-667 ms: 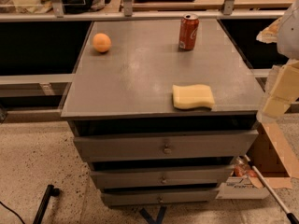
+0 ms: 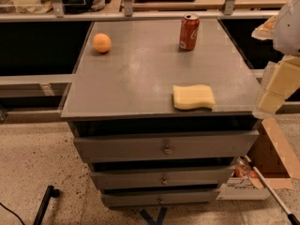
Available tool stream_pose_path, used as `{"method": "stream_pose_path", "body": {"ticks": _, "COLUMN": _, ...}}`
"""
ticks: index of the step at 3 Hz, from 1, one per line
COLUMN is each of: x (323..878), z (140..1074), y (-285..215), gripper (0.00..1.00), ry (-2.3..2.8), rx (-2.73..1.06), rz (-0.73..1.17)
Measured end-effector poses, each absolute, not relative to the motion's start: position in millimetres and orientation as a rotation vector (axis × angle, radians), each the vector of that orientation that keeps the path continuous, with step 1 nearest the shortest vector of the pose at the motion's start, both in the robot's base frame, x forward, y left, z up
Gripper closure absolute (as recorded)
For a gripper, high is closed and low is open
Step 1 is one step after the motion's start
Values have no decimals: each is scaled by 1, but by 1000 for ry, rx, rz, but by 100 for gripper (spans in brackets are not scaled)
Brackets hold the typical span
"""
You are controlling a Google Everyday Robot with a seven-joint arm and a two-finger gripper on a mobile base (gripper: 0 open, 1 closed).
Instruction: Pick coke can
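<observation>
The coke can (image 2: 189,32) stands upright near the far edge of the worktop (image 2: 136,78), right of centre; its white lettering runs down the red side but is not legible. The gripper (image 2: 276,88) hangs off the right edge near the front corner, below the pale arm (image 2: 288,27); it is fully open. The can is well apart from it. An orange (image 2: 101,42) sits at the far left corner and a yellow sponge (image 2: 193,97) by the front edge.
</observation>
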State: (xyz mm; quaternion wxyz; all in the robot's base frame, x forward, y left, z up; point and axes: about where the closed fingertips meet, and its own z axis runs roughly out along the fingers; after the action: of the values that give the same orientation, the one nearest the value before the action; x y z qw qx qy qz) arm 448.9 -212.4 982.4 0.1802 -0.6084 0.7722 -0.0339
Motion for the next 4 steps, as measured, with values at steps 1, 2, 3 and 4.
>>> {"method": "stream_pose_path", "body": {"ticks": 1, "x": 487, "z": 985, "y": -223, "gripper": 0, "ry": 2148, "rx": -1643, "rz": -53}}
{"method": "stream_pose_path", "body": {"ticks": 2, "x": 552, "z": 987, "y": -240, "gripper": 0, "ry": 2121, "rx": -1502, "rz": 8}}
{"method": "stream_pose_path", "body": {"ticks": 3, "x": 622, "z": 982, "y": -245, "gripper": 0, "ry": 2094, "rx": -1369, "rz": 74}}
{"method": "stream_pose_path", "body": {"ticks": 4, "x": 693, "z": 992, "y": -227, "gripper": 0, "ry": 2000, "rx": -1244, "rz": 115}}
